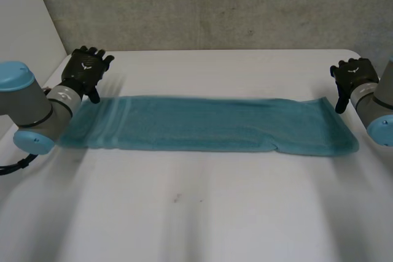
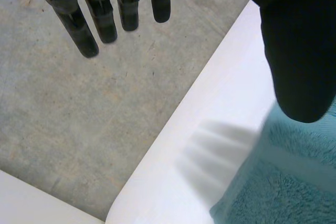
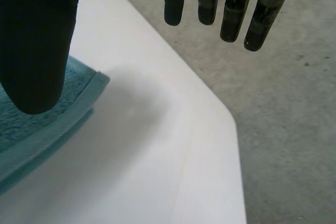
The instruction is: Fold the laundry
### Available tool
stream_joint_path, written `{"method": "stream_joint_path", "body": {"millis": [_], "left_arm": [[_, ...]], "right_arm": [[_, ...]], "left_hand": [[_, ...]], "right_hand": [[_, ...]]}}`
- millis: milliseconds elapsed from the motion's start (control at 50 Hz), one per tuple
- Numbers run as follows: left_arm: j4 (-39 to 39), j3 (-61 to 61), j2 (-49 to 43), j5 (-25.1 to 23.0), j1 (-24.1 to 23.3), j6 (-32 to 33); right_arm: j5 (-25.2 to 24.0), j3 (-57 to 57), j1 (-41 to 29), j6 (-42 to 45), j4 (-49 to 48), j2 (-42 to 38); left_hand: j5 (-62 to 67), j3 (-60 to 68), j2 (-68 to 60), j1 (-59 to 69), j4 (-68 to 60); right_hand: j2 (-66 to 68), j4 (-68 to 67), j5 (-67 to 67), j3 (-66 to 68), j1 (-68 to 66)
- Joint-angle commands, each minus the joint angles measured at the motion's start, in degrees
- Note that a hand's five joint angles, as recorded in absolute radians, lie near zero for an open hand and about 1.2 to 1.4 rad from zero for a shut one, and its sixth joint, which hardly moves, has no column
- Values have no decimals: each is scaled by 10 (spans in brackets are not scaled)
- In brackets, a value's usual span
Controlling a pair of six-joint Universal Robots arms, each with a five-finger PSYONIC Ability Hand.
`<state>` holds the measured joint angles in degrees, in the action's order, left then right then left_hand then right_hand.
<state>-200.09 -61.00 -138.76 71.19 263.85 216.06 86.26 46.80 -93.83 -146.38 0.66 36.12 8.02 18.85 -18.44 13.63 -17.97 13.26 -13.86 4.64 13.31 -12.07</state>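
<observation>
The left hand's fingers point(image 2: 100, 17) hang straight and spread, well apart from its thumb point(image 2: 296, 51), and nothing lies between them. The thumb's tip stands over the far left corner of the teal towel point(image 1: 209, 124), though the left wrist view does not settle whether it touches the cloth. The right hand's fingers point(image 3: 231, 9) are just as straight and loose, with its thumb point(image 3: 37, 40) set wide of them over the far right corner, where a hemmed edge lies on a second layer of the same cloth. Neither hand grips anything.

In the head view the left hand point(image 1: 88, 69) sits at the towel's far left corner and the right hand point(image 1: 351, 77) just beyond its far right corner, both with the fingers reaching past the cloth toward the table's far edge. The towel lies flat as one long band across the white table point(image 1: 196, 219), running nearly from one arm to the other (its left end reaches under the left arm point(image 1: 37, 111)). Its far long edge is straight; the near one shows a small step toward the right end.

A narrow strip of bare tabletop separates the far edge from the table's rounded far corners. On the near side a broad bare stretch lies open. Grey concrete point(image 1: 215, 4) floor lies behind the table.
</observation>
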Motion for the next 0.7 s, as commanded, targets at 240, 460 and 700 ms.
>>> {"method": "stream_joint_path", "body": {"millis": [240,460,700], "left_arm": [[-16,-255,249,16,2,-13],[-11,-397,374,18,0,-171],[-6,-445,380,18,1,-256]], "right_arm": [[-56,221,14,-103,-36,282],[-134,392,65,-103,11,355],[-201,445,95,-93,-39,274]], "left_hand": [[-80,-89,84,-36,80],[-80,-89,84,-36,80],[-78,-86,82,-34,78]], "right_hand": [[-33,39,-46,-33,21],[-10,16,-24,-11,-2],[210,-204,197,210,-222]]}}
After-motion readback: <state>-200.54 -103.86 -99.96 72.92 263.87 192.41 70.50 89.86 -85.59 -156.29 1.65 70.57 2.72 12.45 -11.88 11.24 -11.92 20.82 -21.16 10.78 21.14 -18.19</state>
